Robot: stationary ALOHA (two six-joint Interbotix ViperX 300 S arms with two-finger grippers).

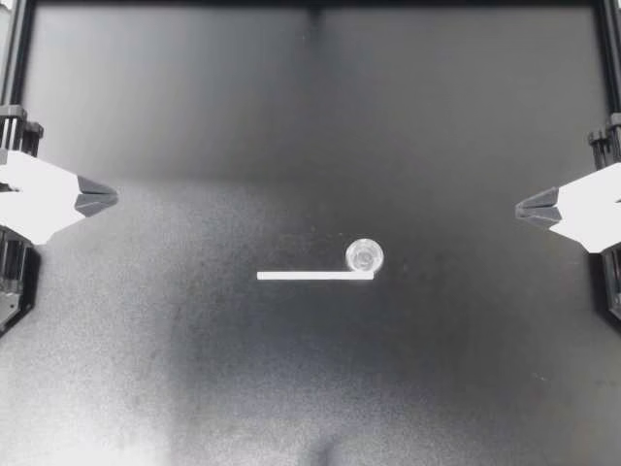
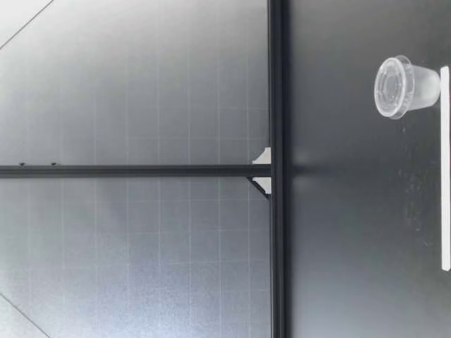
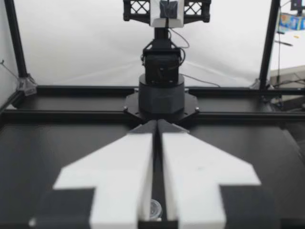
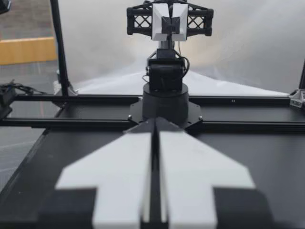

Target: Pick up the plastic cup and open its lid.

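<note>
The fingers (image 3: 124,181) of my left gripper (image 1: 109,199) are closed together and hold nothing; the fingers (image 4: 190,181) of my right gripper (image 1: 524,207) are closed and empty as well. Both grippers are parked at opposite edges of the surface (image 1: 194,369), left at 9 o'clock and right at 3 o'clock, each well apart from the plastic cup (image 1: 365,256). In the top view the cup stands near the middle, at about 4 o'clock from centre, with a thin white strip (image 1: 315,276) just beside its 6 o'clock side, running off toward 9 o'clock. The low view shows the cup upright, tapered, clear, with its lid (image 2: 389,86) seated on the wider top. Expect a very light, thin-walled part: the wall will likely flex under pressure, the smooth plastic may slip, and a side nudge could tip or slide it. Recommended hold: one gripper across the tapered body below the lid's rim, with moderate force; the other gripper takes the overhanging edge of the lid.
</note>
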